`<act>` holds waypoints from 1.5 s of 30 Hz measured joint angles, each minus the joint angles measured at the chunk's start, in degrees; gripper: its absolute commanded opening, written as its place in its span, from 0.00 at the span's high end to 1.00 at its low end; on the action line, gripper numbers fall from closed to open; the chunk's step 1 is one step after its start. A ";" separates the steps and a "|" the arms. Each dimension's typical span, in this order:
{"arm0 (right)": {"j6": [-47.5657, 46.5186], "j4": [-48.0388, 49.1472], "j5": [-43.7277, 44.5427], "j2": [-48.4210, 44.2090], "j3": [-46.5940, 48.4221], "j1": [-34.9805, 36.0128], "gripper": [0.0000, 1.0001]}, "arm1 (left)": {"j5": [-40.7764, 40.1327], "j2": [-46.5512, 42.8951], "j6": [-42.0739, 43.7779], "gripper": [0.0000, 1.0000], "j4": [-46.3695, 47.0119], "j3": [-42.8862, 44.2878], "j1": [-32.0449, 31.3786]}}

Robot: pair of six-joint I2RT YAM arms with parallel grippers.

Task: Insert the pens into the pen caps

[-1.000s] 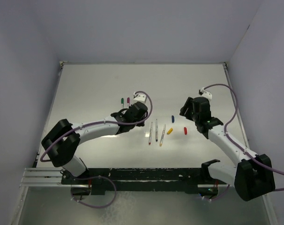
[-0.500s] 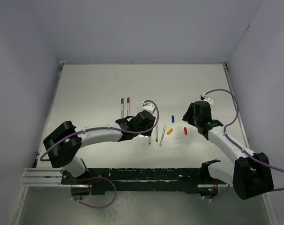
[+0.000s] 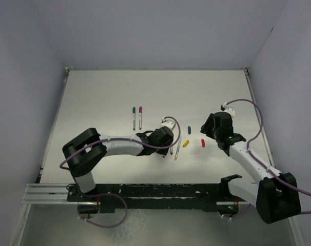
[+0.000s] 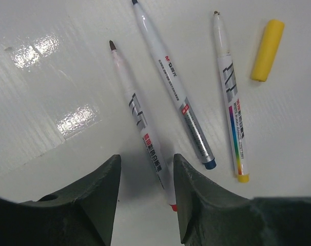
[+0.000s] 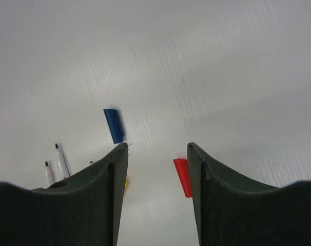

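Observation:
Three uncapped pens lie side by side under my left gripper [image 3: 166, 147]. In the left wrist view they are a red-ended pen [image 4: 139, 119], a blue-ended pen [image 4: 172, 84] and a yellow-ended pen [image 4: 230, 97]. My left gripper [image 4: 147, 166] is open, and the red-ended pen's rear end lies between its jaws, close to the right finger. The yellow cap [image 4: 267, 49] lies beyond them. My right gripper [image 5: 157, 154] is open above the red cap [image 5: 183, 177], which sits just inside its right finger. The blue cap [image 5: 114, 125] lies ahead of its left finger.
Two capped pens, green [image 3: 134, 117] and magenta [image 3: 140, 117], lie side by side left of the middle. The red cap [image 3: 202, 143], blue cap [image 3: 189, 130] and yellow cap [image 3: 186, 144] lie between the two arms. Walls close in the white table [image 3: 104, 92].
My left arm swung right, away from the two capped pens and onto the loose pens, its jaws widening. My right gripper came down towards the red cap, its jaws narrowing a little.

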 measured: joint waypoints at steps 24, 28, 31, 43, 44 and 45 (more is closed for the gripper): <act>0.37 -0.68 -1.25 -1.16 -0.07 -0.04 0.49 | -2.58 3.82 -0.44 0.69 -13.75 6.91 -1.33; 0.37 -0.72 -1.36 -1.14 -0.07 -0.04 0.49 | -2.84 4.35 -1.36 0.77 -14.99 7.54 -1.36; 0.37 -0.72 -1.51 -1.14 -0.04 -0.04 0.49 | -2.86 5.22 -1.53 0.86 -15.45 8.44 -1.33; 0.37 -1.68 -2.84 0.81 0.42 -0.04 0.50 | -2.64 6.60 -0.94 1.00 -15.82 9.70 -1.40; 0.37 -2.12 -3.02 1.16 0.44 -0.04 0.50 | -2.64 6.21 -0.94 1.00 -15.78 9.57 -1.40; 0.39 -2.62 -3.13 1.57 0.46 -0.04 0.50 | -2.64 5.66 -0.94 1.00 -15.56 9.14 -1.38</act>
